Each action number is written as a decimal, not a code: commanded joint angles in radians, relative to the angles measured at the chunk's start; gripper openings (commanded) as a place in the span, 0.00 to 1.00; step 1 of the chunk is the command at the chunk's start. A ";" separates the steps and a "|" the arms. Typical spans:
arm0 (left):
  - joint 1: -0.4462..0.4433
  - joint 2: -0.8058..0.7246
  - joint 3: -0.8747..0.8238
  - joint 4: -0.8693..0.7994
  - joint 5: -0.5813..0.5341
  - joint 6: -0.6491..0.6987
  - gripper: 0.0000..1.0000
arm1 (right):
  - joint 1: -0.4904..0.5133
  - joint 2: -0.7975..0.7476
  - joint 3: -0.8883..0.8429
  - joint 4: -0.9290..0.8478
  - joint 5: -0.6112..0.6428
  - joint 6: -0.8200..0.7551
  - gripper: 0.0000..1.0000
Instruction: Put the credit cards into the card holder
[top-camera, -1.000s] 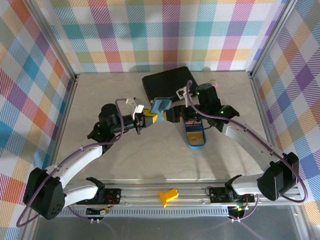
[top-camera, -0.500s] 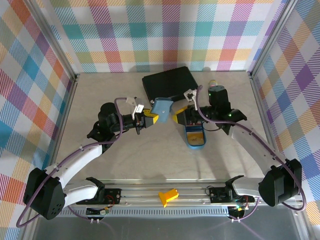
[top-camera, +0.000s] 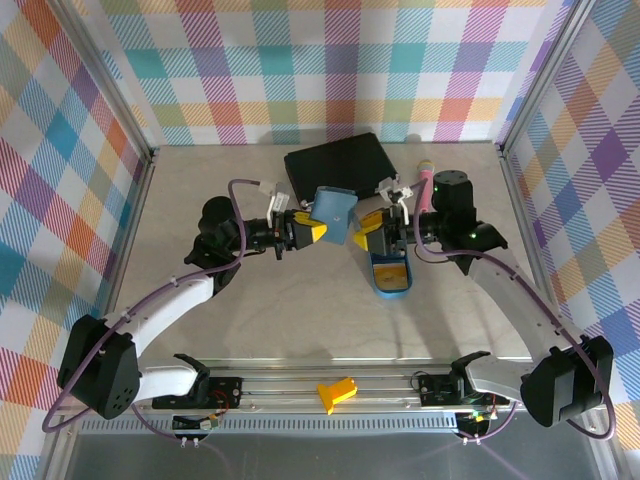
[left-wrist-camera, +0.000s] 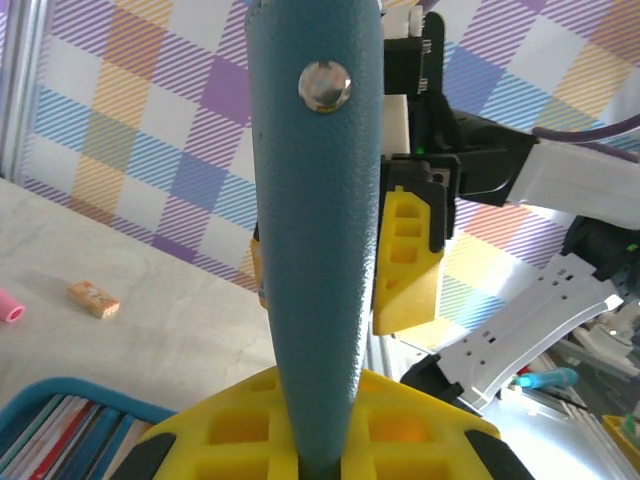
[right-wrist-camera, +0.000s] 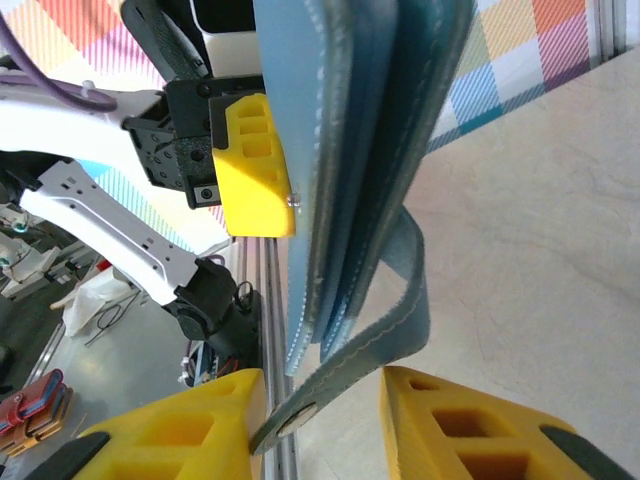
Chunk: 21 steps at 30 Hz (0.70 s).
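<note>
Left wrist: card holder (left-wrist-camera: 315, 250) snap stud (left-wrist-camera: 325, 84); right wrist: dangling clasp tab (right-wrist-camera: 372, 352).

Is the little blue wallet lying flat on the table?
No, the small teal-blue folding wallet stands upright, clamped in the left gripper, lifted off the pale table.

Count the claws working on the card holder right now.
2. The left claw is shut on one edge of the card holder, holding it up; the right claw sits opposite with the clasp tab between its fingers, jaws apart.
</note>
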 joint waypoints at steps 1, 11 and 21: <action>-0.013 -0.011 0.029 0.085 0.060 -0.066 0.00 | -0.006 -0.012 -0.007 0.046 -0.100 -0.016 0.36; -0.040 -0.028 0.015 0.070 0.066 -0.087 0.00 | -0.008 -0.001 -0.012 0.161 -0.123 0.115 0.32; -0.048 -0.049 0.013 0.070 0.080 -0.112 0.00 | -0.018 0.006 -0.024 0.177 -0.096 0.132 0.28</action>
